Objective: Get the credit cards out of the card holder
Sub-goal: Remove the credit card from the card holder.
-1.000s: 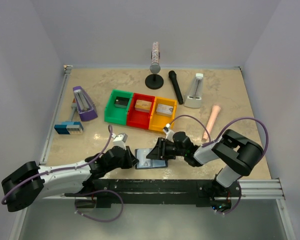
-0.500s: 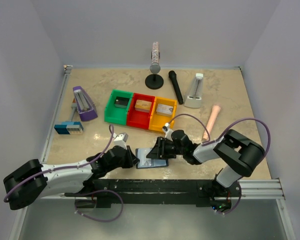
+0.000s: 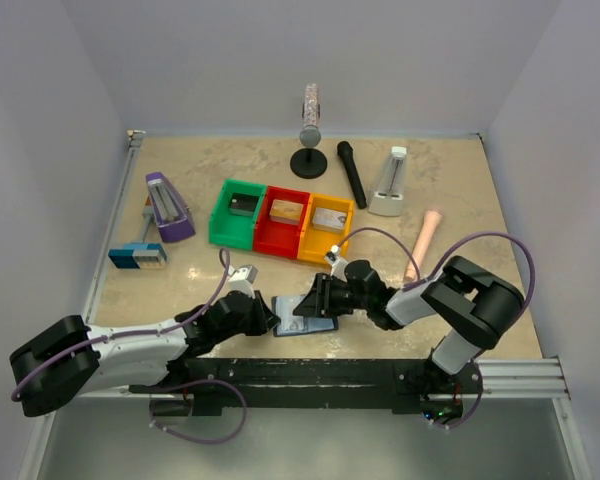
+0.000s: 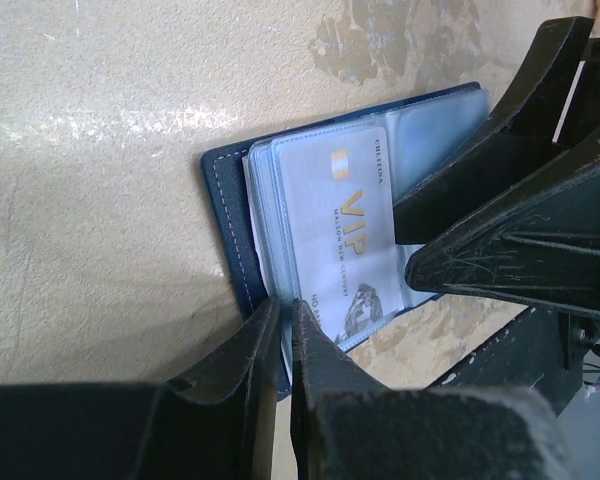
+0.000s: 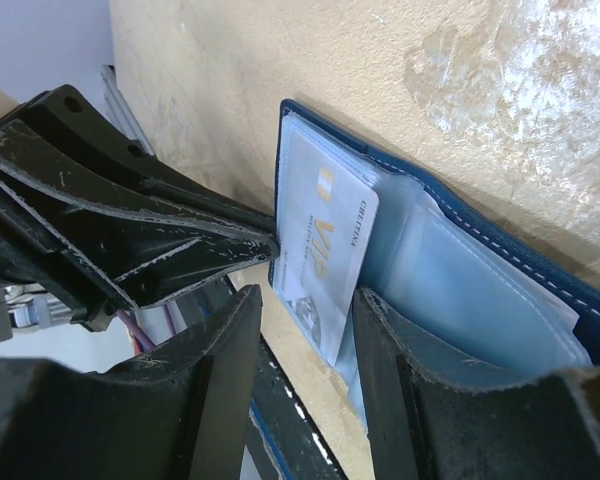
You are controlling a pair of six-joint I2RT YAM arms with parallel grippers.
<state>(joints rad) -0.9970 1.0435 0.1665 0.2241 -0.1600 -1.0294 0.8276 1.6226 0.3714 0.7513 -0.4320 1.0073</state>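
Note:
The navy card holder (image 3: 305, 320) lies open near the table's front edge. A silvery credit card (image 4: 340, 235) with gold VIP lettering sticks partly out of its clear sleeves. In the right wrist view the same card (image 5: 325, 235) lies over the holder's left half (image 5: 540, 275). My left gripper (image 4: 285, 305) is pinched on the holder's near left edge, beside the card's corner. My right gripper (image 5: 308, 298) stands open. One of its fingers (image 5: 420, 360) rests on the right-hand sleeve and the other hangs past the card's corner. No other credit cards show.
Green (image 3: 238, 213), red (image 3: 285, 220) and yellow (image 3: 327, 226) bins holding small boxes stand behind. A purple metronome (image 3: 166, 208) and a blue-and-white gadget (image 3: 137, 256) are at left. A black microphone (image 3: 352, 172), white metronome (image 3: 390, 182) and pink stick (image 3: 423, 243) lie right. The black rail (image 3: 310, 375) runs close in front.
The left gripper's jaws have narrowed onto the holder's edge. The right gripper and the holder have barely moved.

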